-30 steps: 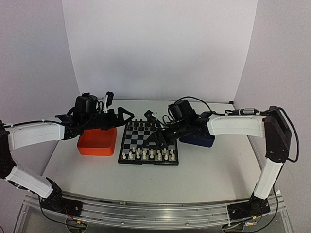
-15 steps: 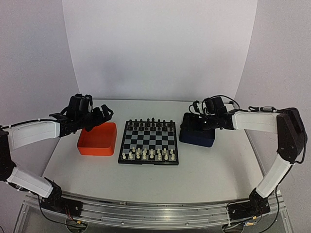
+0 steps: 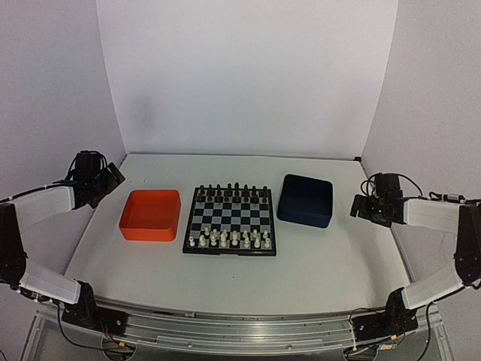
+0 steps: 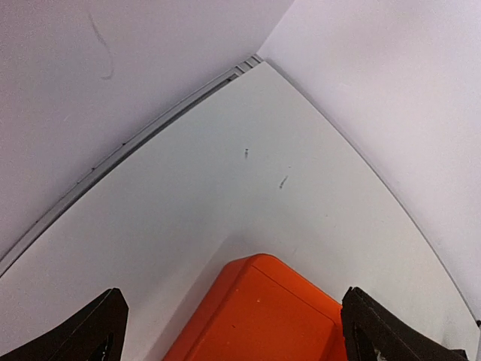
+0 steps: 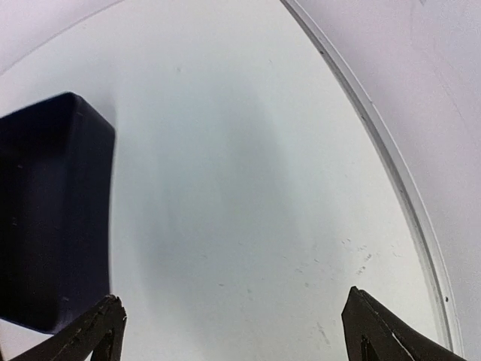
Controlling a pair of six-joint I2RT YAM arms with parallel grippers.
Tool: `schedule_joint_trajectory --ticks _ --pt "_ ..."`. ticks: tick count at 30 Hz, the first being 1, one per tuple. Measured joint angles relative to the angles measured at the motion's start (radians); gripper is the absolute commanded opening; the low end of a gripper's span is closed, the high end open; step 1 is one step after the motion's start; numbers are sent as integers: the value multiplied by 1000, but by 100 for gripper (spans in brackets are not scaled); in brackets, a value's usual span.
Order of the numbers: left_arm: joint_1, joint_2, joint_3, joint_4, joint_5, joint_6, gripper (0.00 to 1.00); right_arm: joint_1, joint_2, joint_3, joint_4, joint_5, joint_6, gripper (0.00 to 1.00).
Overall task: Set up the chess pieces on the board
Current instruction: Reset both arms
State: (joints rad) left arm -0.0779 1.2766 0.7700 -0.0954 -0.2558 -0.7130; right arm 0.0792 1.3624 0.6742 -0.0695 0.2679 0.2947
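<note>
Both wide open, empty: left pincer [image 4: 233,316] outside orange tray [image 3: 150,216], right pincer [image 5: 233,312] outside blue tray [image 3: 305,201]. Between trays on table [image 3: 323,263], close to both, board [image 3: 230,214]; chess pieces [image 3: 229,239] on near rows.

The left gripper [image 4: 234,332] shows as two black fingertips [image 4: 83,335] in the lower corners, spread wide apart. Between them a rounded corner of an orange tray [image 4: 263,308] pokes into view, resting on the white table [image 4: 210,203]. The table carries two small dark marks [image 4: 283,181] and meets the pale wall [image 4: 113,60] along a thin curved seam [image 4: 150,128].
</note>
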Motion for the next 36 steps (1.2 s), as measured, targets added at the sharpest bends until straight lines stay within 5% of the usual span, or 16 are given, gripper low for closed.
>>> schedule_joint_trajectory --ticks 11,16,25,36 --pt "5 -70 -395 474 -112 269 100 -26 154 -217 378 29 -155 98" --pt "5 43 -449 717 -95 386 100 -40 263 -270 637 -2 -185 98" --pt "6 366 -472 1085 208 594 100 -46 285 -268 677 -10 -198 98" --pt "6 378 -463 1155 335 661 100 -46 285 -269 681 -10 -198 98"
